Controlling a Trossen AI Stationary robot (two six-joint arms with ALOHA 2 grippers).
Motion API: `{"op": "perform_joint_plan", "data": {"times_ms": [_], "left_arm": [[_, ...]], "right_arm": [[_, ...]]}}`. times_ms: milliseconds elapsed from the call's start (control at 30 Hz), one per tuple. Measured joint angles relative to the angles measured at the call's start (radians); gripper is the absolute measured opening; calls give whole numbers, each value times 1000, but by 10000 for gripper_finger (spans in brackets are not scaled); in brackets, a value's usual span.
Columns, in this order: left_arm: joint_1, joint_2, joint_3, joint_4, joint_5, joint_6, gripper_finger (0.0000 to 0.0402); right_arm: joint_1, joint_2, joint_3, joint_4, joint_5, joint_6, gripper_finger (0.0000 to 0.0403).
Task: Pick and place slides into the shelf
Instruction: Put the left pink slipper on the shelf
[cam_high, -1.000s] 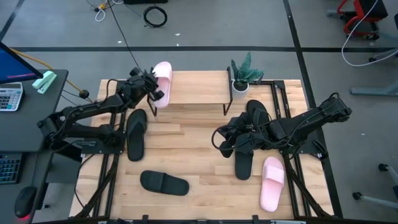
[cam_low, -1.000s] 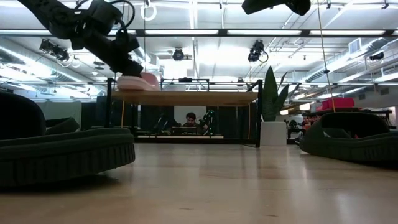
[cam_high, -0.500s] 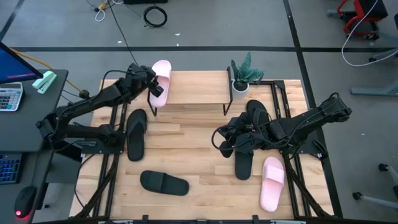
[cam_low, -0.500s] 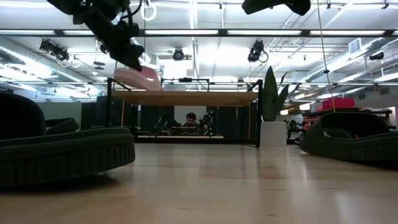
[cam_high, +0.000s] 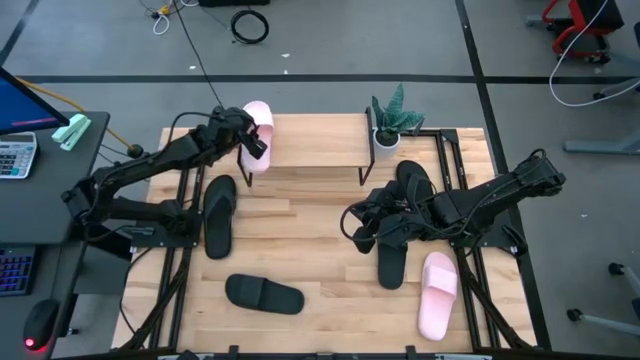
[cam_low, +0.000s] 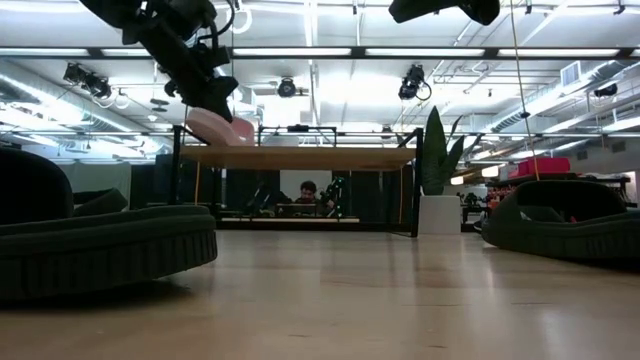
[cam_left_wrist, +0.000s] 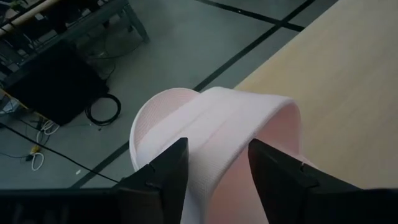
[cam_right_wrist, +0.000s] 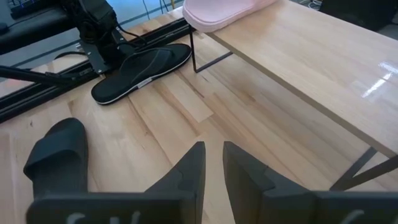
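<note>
A pale pink slide (cam_high: 259, 110) lies on the left end of the shelf (cam_high: 320, 140), a low wooden plank on black legs. In the low view the pink slide (cam_low: 222, 128) is tipped, its left side raised. My left gripper (cam_left_wrist: 217, 165) is open and reaches in from the table's left. Its fingers stand on either side of the slide's broad strap. My right gripper (cam_right_wrist: 214, 165) hovers above the tabletop right of centre, narrowly open, with nothing between its fingers. My left gripper has a finger (cam_left_wrist: 165, 171) on each side of the pink slide's strap (cam_left_wrist: 217, 130), slanting down from the table's left. I cannot tell whether either finger touches the strap. The slide's sole rests on the shelf top (cam_right_wrist: 311, 56), its end overhanging.
A black flip-flop (cam_high: 218, 215) lies left of centre and a black broad-strap slide (cam_high: 263, 293) near the front. Another black slide (cam_high: 392, 262) and a pink slide (cam_high: 438, 295) lie under my right arm. A potted plant (cam_high: 390, 122) stands at the shelf's right end.
My left gripper has shifted a little over the shelf's left end and rolled. The pink slide, which lay flat on the shelf, has tipped, and its left side now stands higher than its right.
</note>
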Motion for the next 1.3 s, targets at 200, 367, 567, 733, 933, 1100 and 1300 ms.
{"op": "perform_joint_plan", "data": {"times_ms": [200,367,567,733,933,1100,1300], "left_arm": [[6,2,0,0,2,1,172],[19,12,0,2,5,-9,161],[26,13,0,6,-1,-25,82],[23,13,-1,19,-8,-25,16],[-30,15,-5,97,-3,-20,12],[-66,15,-5,104,0,52,16],[-64,15,-5,64,-2,79,12]], "right_arm": [[0,0,0,0,0,0,63],[0,0,0,0,0,-1,63],[0,0,0,0,0,-2,63],[0,0,0,0,0,-2,63],[0,0,0,0,0,-4,63],[0,0,0,0,0,-4,63],[0,0,0,0,0,-9,63]]}}
